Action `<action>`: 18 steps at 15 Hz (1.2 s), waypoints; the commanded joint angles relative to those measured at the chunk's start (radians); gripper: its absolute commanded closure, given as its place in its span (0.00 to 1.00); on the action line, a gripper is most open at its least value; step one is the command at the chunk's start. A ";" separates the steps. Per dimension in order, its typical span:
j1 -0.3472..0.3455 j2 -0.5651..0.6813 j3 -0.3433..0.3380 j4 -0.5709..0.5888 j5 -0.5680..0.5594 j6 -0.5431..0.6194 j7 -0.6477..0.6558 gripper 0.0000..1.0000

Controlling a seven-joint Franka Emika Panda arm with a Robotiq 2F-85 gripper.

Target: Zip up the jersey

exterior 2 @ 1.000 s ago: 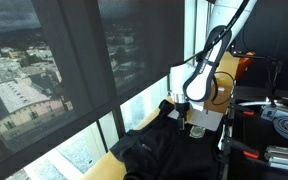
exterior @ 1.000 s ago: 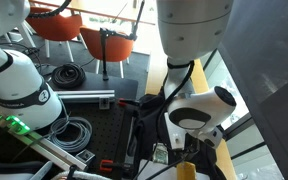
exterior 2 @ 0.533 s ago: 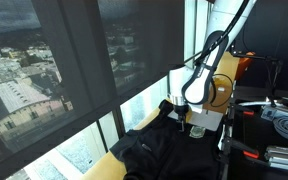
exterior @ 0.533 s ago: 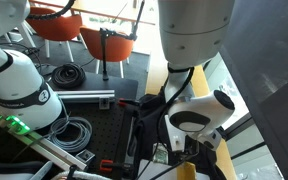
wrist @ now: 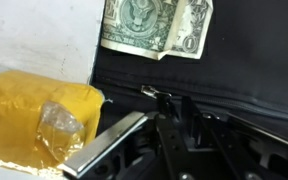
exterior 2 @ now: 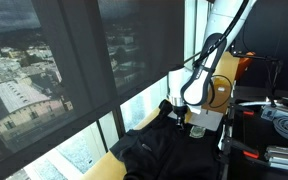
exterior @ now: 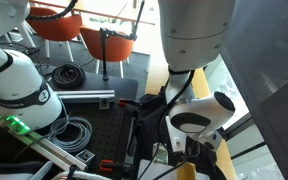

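Observation:
The black jersey lies crumpled on the table by the window, and in the wrist view its fabric fills the right side. My gripper hangs over its far end. In the wrist view the gripper has its two dark fingers drawn close together on the zip line. The small silver zipper pull sticks out at the left fingertip, its other end hidden between the fingers. In an exterior view the gripper is low at the frame's bottom edge, and its fingers are hard to make out.
A dollar bill lies on the jersey just beyond the zip. A yellow plastic packet and a white board sit to the left. Black coiled cables, a second white arm and orange chairs stand nearby.
The fingers have drawn together from wide open to nearly closed around the zipper pull. The arm has sunk very slightly; the jersey has not moved.

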 commanded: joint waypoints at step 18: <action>0.224 -0.065 -0.040 -0.004 -0.094 -0.150 0.158 0.98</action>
